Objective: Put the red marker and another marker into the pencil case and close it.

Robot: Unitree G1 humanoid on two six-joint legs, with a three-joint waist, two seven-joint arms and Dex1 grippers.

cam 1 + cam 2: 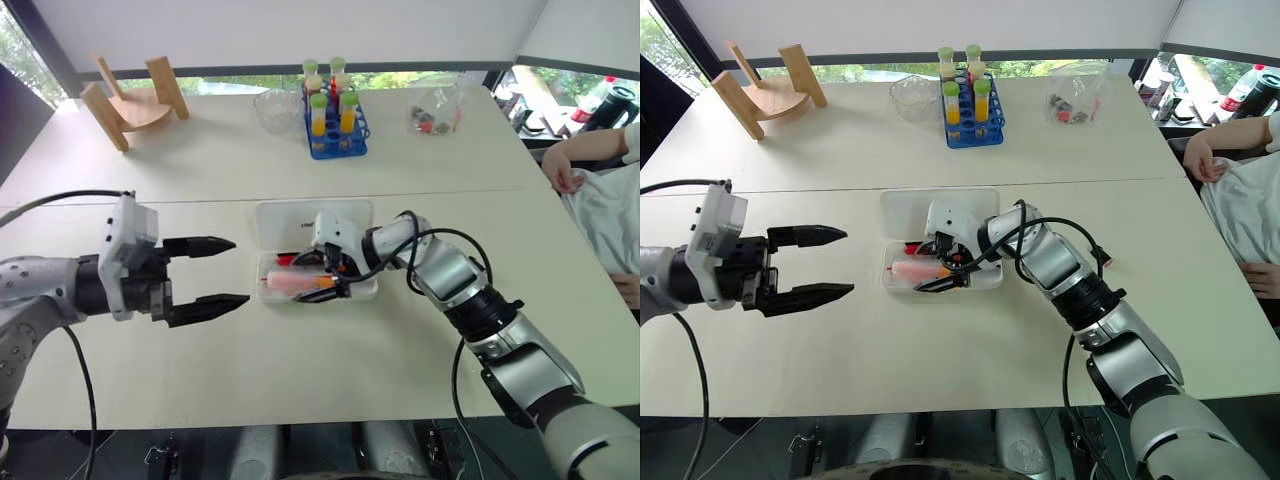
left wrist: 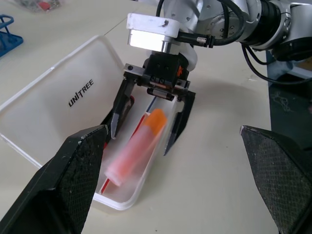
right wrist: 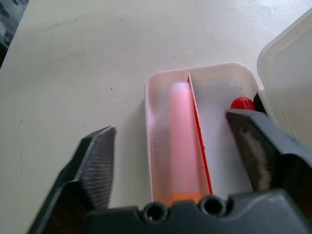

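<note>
White table (image 1: 330,340): highlighter (image 2: 136,146) inside pencil case (image 2: 53,105), right claw (image 2: 146,131) spread.

this looks like a lab or test room: a broad white table (image 1: 300,370) under a window, and on its far edge a blue rack of capped sample tubes (image 1: 336,112) holding orange liquid. just left of the rack sits a clear bowl (image 1: 276,108), further left a wooden stand (image 1: 132,100); right of it, a clear bag (image 1: 437,110).

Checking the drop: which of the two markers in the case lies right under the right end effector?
The pink highlighter with the orange end, between its open fingers. The slim red marker lies alongside, nearer the lid.
</note>
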